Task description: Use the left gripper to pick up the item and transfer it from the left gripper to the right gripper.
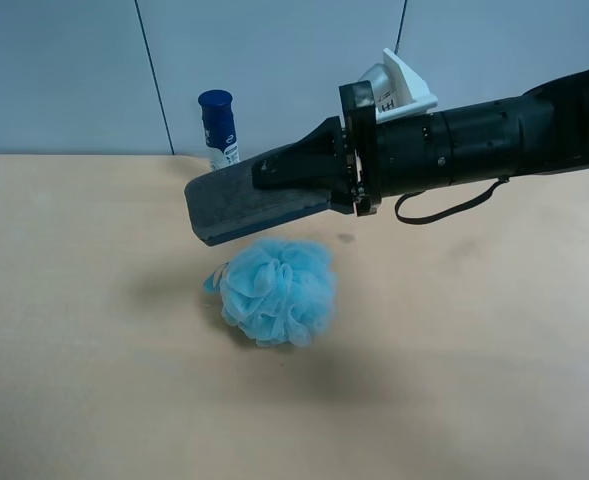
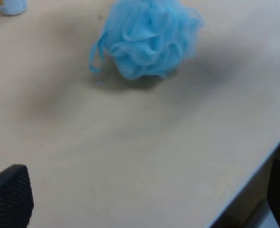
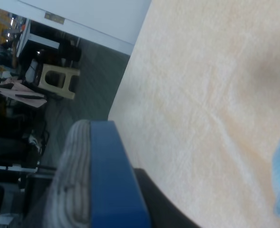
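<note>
The item (image 1: 244, 205), a flat dark block, hangs in the air above the table, held at one end by my right gripper (image 1: 279, 180), the black arm with a white housing piece that reaches in from the exterior high view's right. In the right wrist view the item (image 3: 106, 175) shows a blue back and grey felt, close to the lens. My left gripper (image 2: 144, 199) is open and empty: one black finger (image 2: 9, 197) shows at one edge and another at the opposite edge, above bare table. The left arm does not show in the exterior high view.
A light-blue mesh puff (image 1: 279, 290) lies on the tan table (image 1: 94, 350) just below the held item; it also shows in the left wrist view (image 2: 147, 40). A white bottle with a dark blue cap (image 1: 217, 128) stands at the back. A table edge (image 2: 254, 190) runs near the left gripper.
</note>
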You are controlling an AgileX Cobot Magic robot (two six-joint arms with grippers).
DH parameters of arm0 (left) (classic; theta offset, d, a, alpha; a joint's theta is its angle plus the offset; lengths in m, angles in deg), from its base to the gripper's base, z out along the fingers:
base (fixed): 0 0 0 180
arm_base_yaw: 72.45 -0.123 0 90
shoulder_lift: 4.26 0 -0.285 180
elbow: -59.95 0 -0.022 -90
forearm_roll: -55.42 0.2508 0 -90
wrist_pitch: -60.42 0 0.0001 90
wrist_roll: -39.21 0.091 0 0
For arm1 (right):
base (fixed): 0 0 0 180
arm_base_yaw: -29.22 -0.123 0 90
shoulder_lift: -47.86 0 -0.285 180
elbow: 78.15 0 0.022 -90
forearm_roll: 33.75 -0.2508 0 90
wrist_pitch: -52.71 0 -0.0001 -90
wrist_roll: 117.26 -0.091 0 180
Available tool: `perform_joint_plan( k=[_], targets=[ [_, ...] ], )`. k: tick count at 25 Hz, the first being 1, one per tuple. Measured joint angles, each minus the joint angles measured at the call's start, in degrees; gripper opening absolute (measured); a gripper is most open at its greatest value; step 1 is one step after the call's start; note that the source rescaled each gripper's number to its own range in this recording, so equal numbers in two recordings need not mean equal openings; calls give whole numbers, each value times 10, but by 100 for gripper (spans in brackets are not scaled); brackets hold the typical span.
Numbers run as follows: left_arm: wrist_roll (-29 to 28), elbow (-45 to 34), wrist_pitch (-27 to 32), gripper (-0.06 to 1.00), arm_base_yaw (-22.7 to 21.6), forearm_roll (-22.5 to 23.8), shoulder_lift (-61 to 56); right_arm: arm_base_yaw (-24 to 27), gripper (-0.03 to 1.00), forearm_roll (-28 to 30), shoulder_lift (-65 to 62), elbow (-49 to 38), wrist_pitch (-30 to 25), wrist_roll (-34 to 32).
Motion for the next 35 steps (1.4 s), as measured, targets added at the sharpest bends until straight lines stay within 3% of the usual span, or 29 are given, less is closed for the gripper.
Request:
perform_joint_plan(
  k=[4,11,15,19,25,28,35],
  targets=[
    [1,0,0,100,-73,0,0,0,0,0,0,0,0,-4],
    [1,0,0,100,-251,0,0,0,0,42,0,46,19,-30],
    [1,0,0,100,-337,0,0,0,0,119,0,113,53,-89],
    [1,0,0,100,-401,0,0,0,0,241,0,190,99,-181],
    [1,0,0,100,-444,0,0,23,0,439,9,277,115,-334],
    [1,0,0,100,-446,-1,0,59,0,468,33,293,102,-363],
    [1,0,0,100,-458,-1,0,117,0,474,94,293,102,-368]
  ],
)
